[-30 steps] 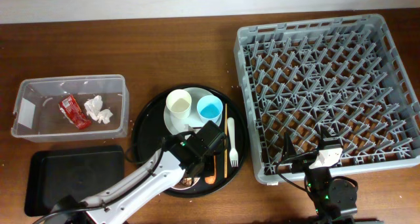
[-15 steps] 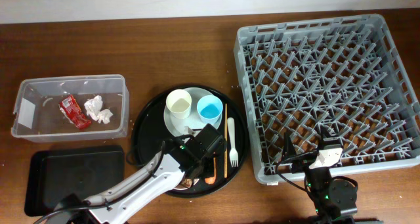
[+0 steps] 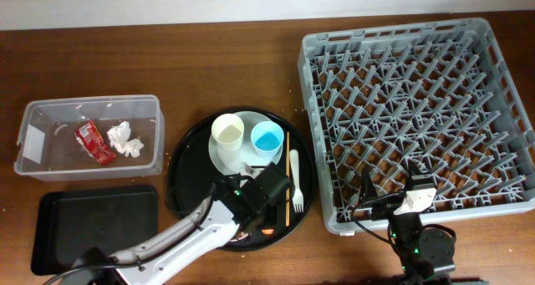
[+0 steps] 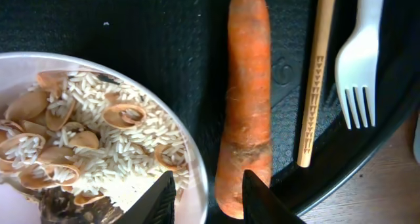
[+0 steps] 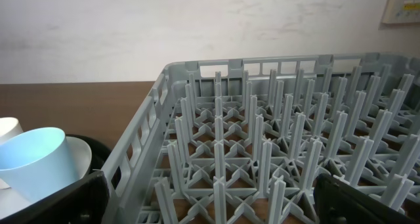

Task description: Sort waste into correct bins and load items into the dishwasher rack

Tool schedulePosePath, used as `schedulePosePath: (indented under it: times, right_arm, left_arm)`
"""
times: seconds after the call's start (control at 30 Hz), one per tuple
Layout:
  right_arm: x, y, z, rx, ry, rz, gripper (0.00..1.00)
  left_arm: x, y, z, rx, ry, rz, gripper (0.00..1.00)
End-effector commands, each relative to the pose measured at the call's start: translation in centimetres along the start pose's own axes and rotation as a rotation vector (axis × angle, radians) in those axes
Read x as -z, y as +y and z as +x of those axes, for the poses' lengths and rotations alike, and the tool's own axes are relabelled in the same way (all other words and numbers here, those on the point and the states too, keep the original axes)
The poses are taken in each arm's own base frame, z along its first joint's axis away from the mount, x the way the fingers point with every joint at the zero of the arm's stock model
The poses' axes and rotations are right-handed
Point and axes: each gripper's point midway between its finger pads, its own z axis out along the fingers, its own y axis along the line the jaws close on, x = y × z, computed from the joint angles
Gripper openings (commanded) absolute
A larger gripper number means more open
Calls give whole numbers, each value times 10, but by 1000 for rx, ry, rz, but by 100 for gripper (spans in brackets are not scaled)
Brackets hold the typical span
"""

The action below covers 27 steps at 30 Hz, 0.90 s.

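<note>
My left gripper [image 4: 210, 199] is open low over the round black tray. Its fingers [image 4: 159, 199] straddle the thick end of the orange carrot [image 4: 246, 99] and the rim of the pinkish-white bowl [image 4: 197, 184], which holds rice and shell scraps. A wooden chopstick [image 4: 316, 79] and a white fork [image 4: 359, 60] lie right of the carrot. From overhead the left gripper [image 3: 261, 218] hides most of the bowl and carrot. My right gripper [image 5: 210, 204] is wide open and empty at the near edge of the grey dishwasher rack [image 5: 197, 69].
A cream cup [image 3: 227, 132] and a blue cup [image 3: 267, 137] stand on the pale plate [image 3: 248, 116] on the round tray [image 3: 185, 164]. The clear tub [image 3: 33, 118] holds a red wrapper [image 3: 94, 142] and a white tissue [image 3: 124, 139]. The shallow black tray [image 3: 92, 222] lies in front of the tub.
My left gripper has barely moved and covers most of the carrot. Its jaws stand the same width. The right arm has not moved.
</note>
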Motion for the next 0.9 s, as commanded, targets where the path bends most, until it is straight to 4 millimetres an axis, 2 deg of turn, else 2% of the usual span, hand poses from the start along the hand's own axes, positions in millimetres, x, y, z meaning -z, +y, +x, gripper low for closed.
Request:
schedulePosePath:
  times: [0.0,0.6,0.87]
  right_arm:
    - [0,0,3,-4,5,0,99]
    - [0,0,3,-4,5,0,99]
    - [0,0,3,-4,5,0,99]
  left_arm:
    - [1,3,-2,-27,-56,-47,33]
    - [-8,11,6,-26,-46,-64,32]
    - [-8,11,6,-25,-49,-61,14]
